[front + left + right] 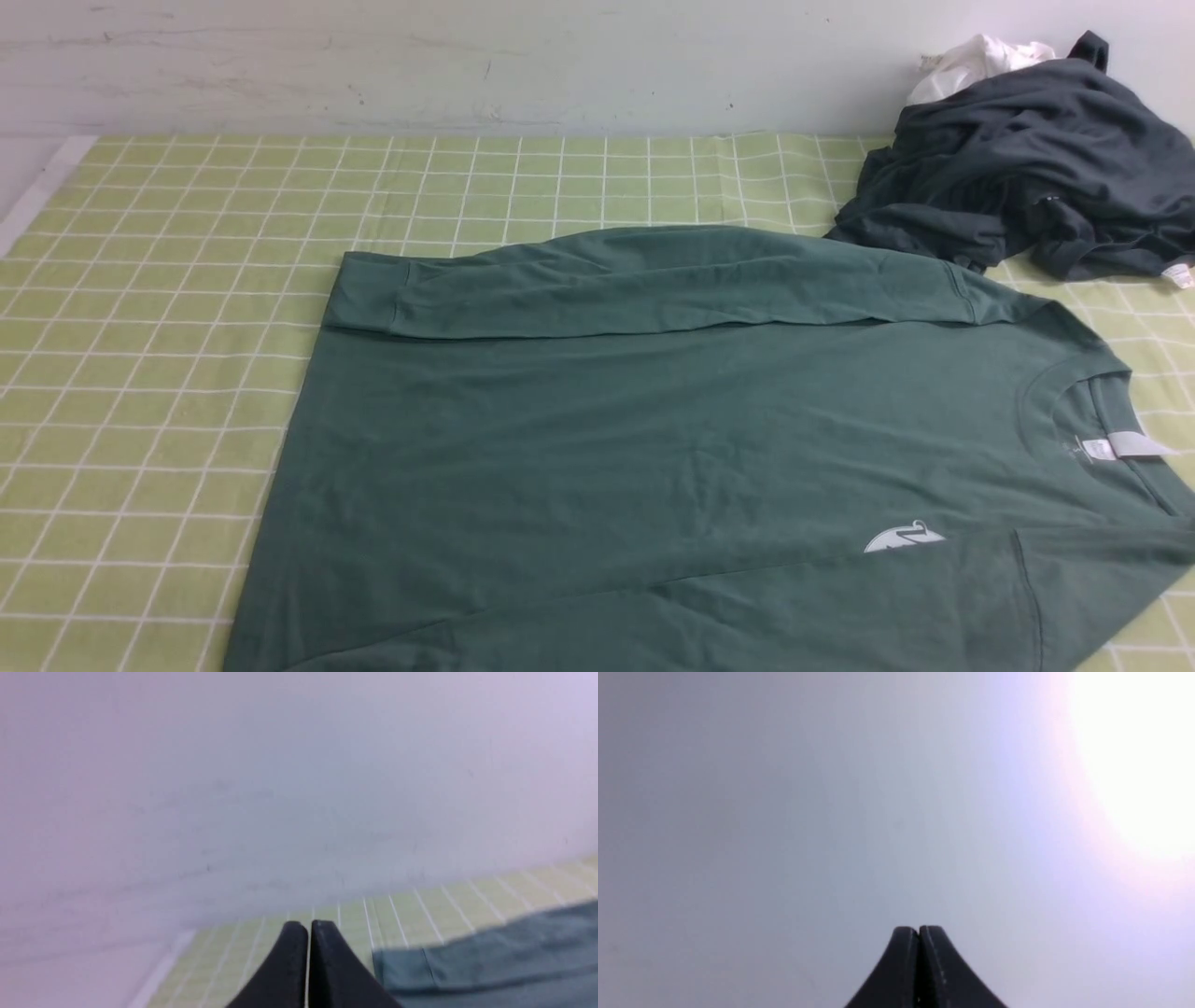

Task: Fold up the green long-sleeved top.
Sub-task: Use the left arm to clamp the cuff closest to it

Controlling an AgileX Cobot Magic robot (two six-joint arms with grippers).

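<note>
The top (pixel 653 448) lies flat on the table, front side up. Its neck (pixel 1055 392) points to my right and its bottom edge points to my left. The near part runs off the picture. One sleeve (pixel 653 280) is laid across the far side of the top, and its cuff (pixel 373 289) ends near the far left corner. A small white logo (pixel 903 539) sits on the chest. A white label (pixel 1120 446) shows inside the neck.

Under the top is a table cover (pixel 168 280) with a yellow-green check of white lines. At the far right, a dark grey heap (pixel 1027 168) of clothes sits right up against the top's shoulder. A white cloth (pixel 971 61) peeks out behind the heap, by the pale wall (pixel 467 56).

My left gripper (pixel 308 926) is closed tight, its two black fingers pressed together with nothing between them. Past it I see the table cover and a bit of the top (pixel 504 956). It does not touch the top.

My right gripper (pixel 919 929) is closed tight too and holds nothing. Past it I see only a blank pale blur with a bright glow.
</note>
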